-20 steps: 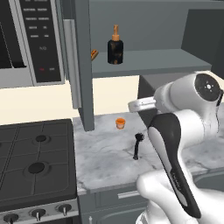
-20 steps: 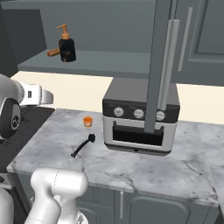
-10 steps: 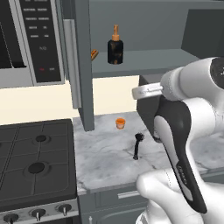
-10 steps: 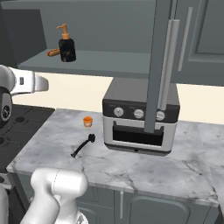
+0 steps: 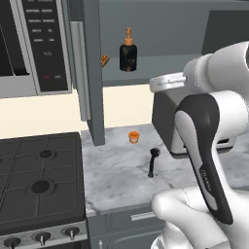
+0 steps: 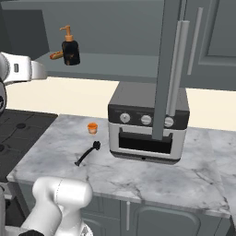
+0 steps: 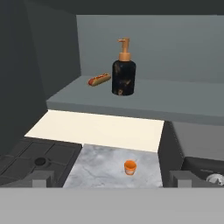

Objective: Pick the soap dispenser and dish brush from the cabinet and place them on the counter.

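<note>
Hand [image 7: 107, 179] wide open and holding nothing, its two dark fingertips [image 7: 41, 177] standing far apart at the bottom of the hand view, aimed at the soap dispenser [image 7: 124, 72] but well short of it. That soap dispenser stands upright on the grey inner shelf of the cabinet [image 5: 92, 73], whose door hangs open. A small hot dog [image 7: 99, 79] lies on the same shelf, just beside the soap dispenser. Below the soap dispenser, on the worktop [image 6: 152, 173], a tiny orange cup [image 6: 92, 127] sits near the wall, and the dish brush [image 6: 86, 154] lies flat in front of the cup, apart from it. A toaster oven [image 6: 147, 124] stands on the worktop beside the brush, and a black gas stove [image 5: 39, 182] adjoins the worktop's other end
</note>
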